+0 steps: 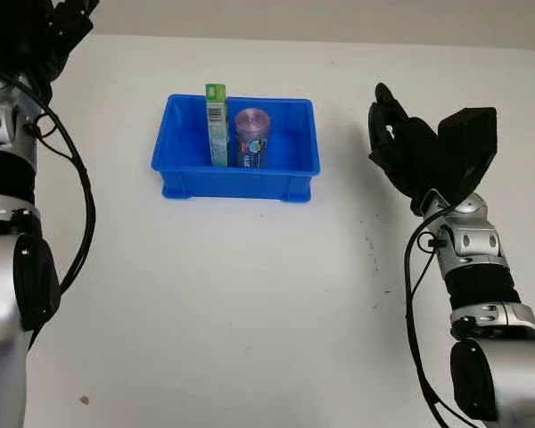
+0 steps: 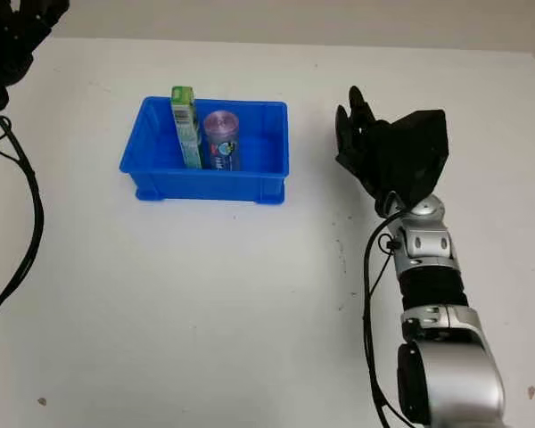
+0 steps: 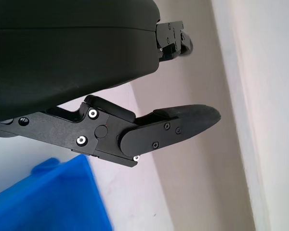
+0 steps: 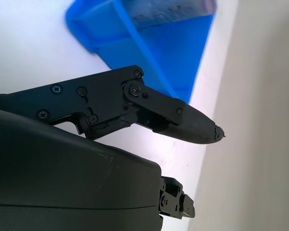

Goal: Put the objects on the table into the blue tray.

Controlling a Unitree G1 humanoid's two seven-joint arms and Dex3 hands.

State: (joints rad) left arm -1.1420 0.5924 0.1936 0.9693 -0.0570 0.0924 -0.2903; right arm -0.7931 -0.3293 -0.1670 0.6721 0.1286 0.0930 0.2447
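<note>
The right hand [image 1: 408, 150] is raised beside the blue tray [image 1: 236, 182], toward the bench's right edge, open and holding nothing. The left hand [image 1: 58, 31] is up at the far left corner, also open. With no loose object visible on the bench, the step looks like retreat: draw both hands away without clipping the tray wall. The tray sits toward the far edge, holding an upright green box [image 1: 217, 125] and, just beside it, a purple-lidded can [image 1: 251, 135].

A lab-like test setup: a bare white table [image 1: 250, 312] against a plain beige wall [image 1: 339, 18].
</note>
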